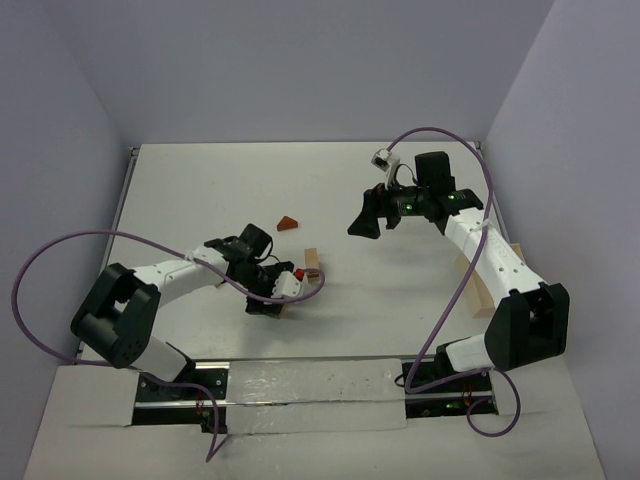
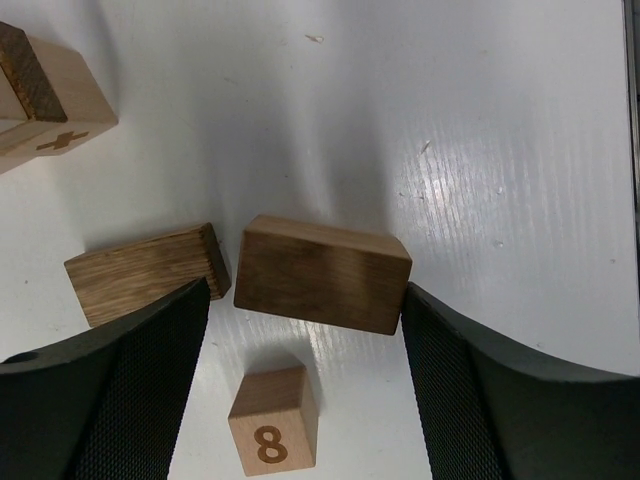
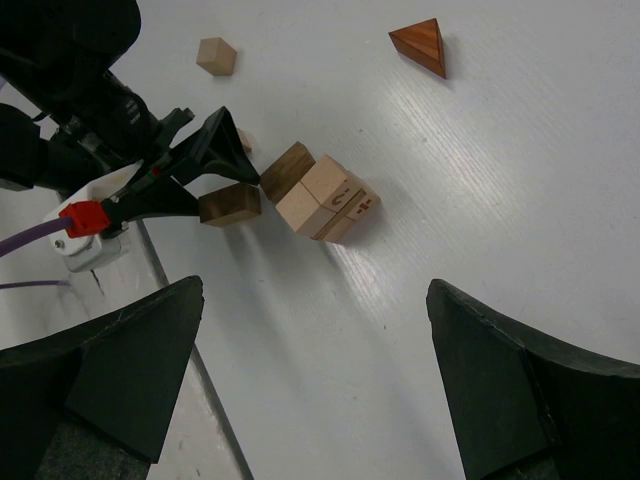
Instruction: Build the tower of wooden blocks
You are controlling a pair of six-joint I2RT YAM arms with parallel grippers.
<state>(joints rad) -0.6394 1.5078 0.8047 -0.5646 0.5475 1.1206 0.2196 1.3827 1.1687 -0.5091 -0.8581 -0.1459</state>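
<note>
1. Surface: a white table top (image 1: pixel 330 180) with a faintly ribbed sheen. Plain pale lavender walls (image 1: pixel 300 60) close it in on three sides.
2. The wood block tower (image 3: pixel 325 200) is a tight cluster of pale tan wooden cubes with one darker brown brick. It sits near the middle of the top view, just right of the left arm's wrist.
3. Loose parts:
   - A reddish-brown wooden triangular wedge (image 1: pixel 288 222) lies above the cluster.
   - A small pale wooden cube marked 8 (image 2: pixel 272 432) lies near the left claw.
   - A mid-brown grained wooden brick (image 2: pixel 145 272) also lies near the left claw.
4. Left gripper (image 2: pixel 307 292): the jaws are partly spread and straddle a dark brown rectangular wooden block (image 2: pixel 322 273).
   - The finger at the lower right of the wrist frame meets the block's end.
   - The finger at the lower left stands off by a narrow gap, so the block is not clamped.
5. Right gripper (image 3: pixel 315 320): released, with the jaws spread wide and nothing between them. It is held above the table at the upper right of the top view.
6. Limits:
   - The dark block rests on the table and is not lifted.
   - The upper left corner of the left wrist frame cuts off the tower.
   - The right arm partly hides the pale wooden strips (image 1: pixel 490 285) at the right edge.
</note>
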